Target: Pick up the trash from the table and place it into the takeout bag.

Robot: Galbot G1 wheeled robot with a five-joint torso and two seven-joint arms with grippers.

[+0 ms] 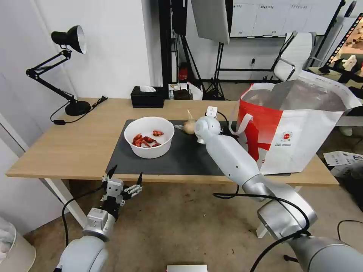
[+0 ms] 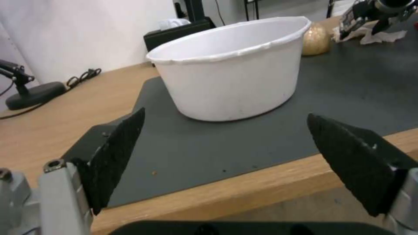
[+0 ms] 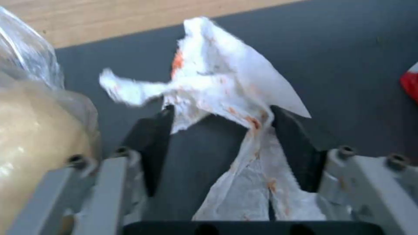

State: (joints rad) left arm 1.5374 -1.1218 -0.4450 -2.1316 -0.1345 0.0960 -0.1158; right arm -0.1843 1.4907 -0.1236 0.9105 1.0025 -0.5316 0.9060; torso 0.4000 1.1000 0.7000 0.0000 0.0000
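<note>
- Meanwhile, from the head view: the right arm reaches over the table [image 1: 75, 143] to the far side of the grey mat [image 1: 181, 158], its wrist hiding the claw near the knotted bag [image 1: 188, 126]. The bowl [image 1: 149, 136] of red shells sits on the mat, and the takeout bag [image 1: 291, 128] stands open at the table's right end. The left gripper [image 1: 124, 181] is held level at the near table edge, spread wide and empty.
- From the left wrist view: both dark fingers [image 2: 115, 156] stand far apart with nothing between them, facing the bowl [image 2: 235, 75] across the mat [image 2: 261, 130]. The right gripper [image 2: 374, 13] shows at the mat's far edge over the tissue [image 2: 378, 34].
- From the right wrist view: the right gripper [image 3: 222, 130] straddles the stained, crumpled tissue [image 3: 222, 85], fingers partly open on either side, apparently brushing it but not yet pinching. The knotted bag [image 3: 35, 107] lies just beside.
- Step in hand, by the look of it: grasping the tissue. Next calls for closing firmly on the flimsy paper, lifting clear, then carrying it right to the bag's mouth.
</note>
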